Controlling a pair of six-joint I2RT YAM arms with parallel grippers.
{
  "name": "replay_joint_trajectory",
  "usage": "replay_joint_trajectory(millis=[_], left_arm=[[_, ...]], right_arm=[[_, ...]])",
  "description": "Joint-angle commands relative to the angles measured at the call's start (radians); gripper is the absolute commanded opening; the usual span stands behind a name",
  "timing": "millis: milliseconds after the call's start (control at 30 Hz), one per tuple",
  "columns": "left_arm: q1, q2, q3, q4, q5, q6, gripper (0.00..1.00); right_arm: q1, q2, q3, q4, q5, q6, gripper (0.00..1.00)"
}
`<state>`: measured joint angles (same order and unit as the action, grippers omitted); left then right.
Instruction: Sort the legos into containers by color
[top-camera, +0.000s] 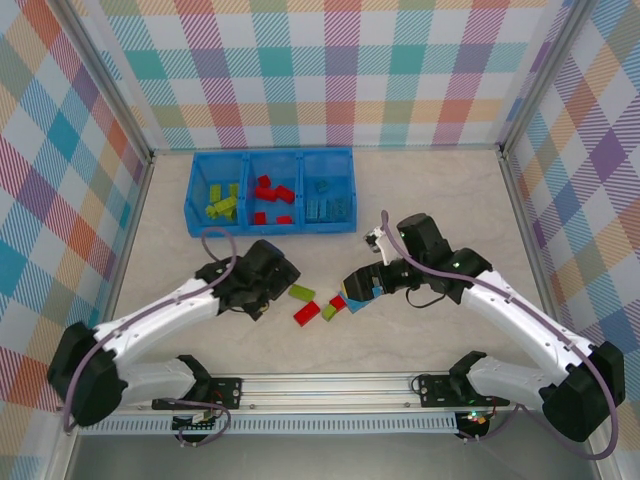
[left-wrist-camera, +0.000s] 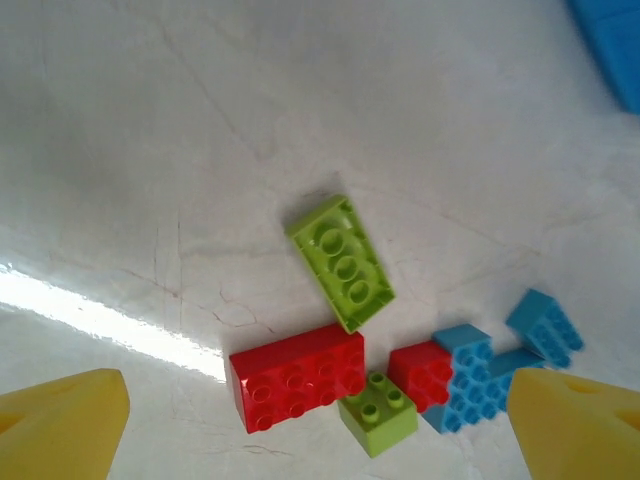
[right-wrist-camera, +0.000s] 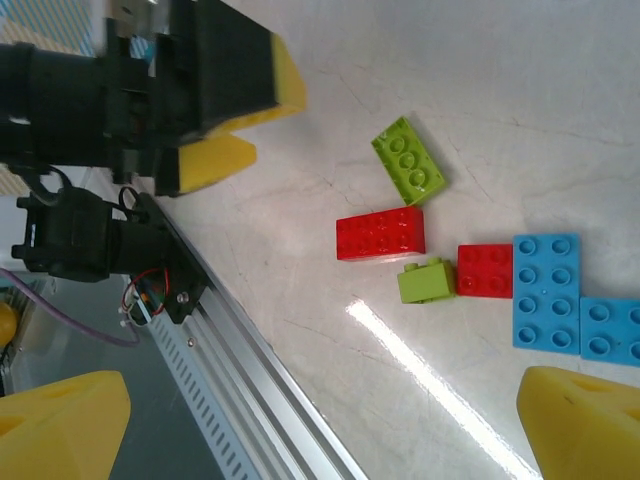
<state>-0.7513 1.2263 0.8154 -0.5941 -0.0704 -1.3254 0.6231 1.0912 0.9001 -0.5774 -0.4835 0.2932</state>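
Note:
Several loose legos lie mid-table between my grippers: a long lime brick (top-camera: 301, 293), a long red one (top-camera: 306, 313), a small lime one (top-camera: 328, 311), a small red one (top-camera: 338, 302) and light blue ones (top-camera: 362, 294). The left wrist view has the lime brick (left-wrist-camera: 340, 262), red brick (left-wrist-camera: 297, 376) and blue brick (left-wrist-camera: 470, 385) ahead of my open left gripper (left-wrist-camera: 320, 440). My right gripper (right-wrist-camera: 320, 430) stands open and empty, with blue bricks (right-wrist-camera: 546, 290) by its right fingertip (right-wrist-camera: 585, 425). The containers, one blue tray (top-camera: 270, 153), hold sorted lime, red and blue bricks.
A metal rail (top-camera: 330, 385) runs along the near table edge, also seen under the right wrist (right-wrist-camera: 260, 370). Checkered walls enclose the table on three sides. My left gripper (right-wrist-camera: 250, 120) faces the pile from the opposite side in the right wrist view.

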Motion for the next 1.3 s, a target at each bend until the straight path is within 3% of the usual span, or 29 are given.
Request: replay_joint_trajectory(millis=[0,300,633,867,1133,1267], left_arm=[[-0.039,0.122,0.088,0.023,0.001,-0.115,0.98],[-0.048,0.403,0.183,0.051,-0.022,-0.155,0.88],[-0.048,0.532,0.244,-0.009,-0.051,-0.114,0.57],[-0.043,0.533,0.227,-0.039,-0.048,-0.098,0.33],[-0.015,0.433,0.223,-0.067,-0.095,-0.044,0.26],[0.019,0.324,0.262,-0.130,-0.230,0.039,0.25]], right_arm=[[0.007,-0.010,-0.009,0.017,-0.019,0.038,1.00],[0.009,-0.034,-0.036,0.042,-0.029,0.099,1.00],[0.010,-0.036,-0.035,0.036,-0.015,0.107,1.00],[0.010,-0.037,-0.035,0.034,-0.027,0.113,1.00],[0.036,-0.026,-0.022,-0.008,-0.012,0.115,1.00],[0.080,-0.001,0.015,-0.061,0.081,0.093,1.00]])
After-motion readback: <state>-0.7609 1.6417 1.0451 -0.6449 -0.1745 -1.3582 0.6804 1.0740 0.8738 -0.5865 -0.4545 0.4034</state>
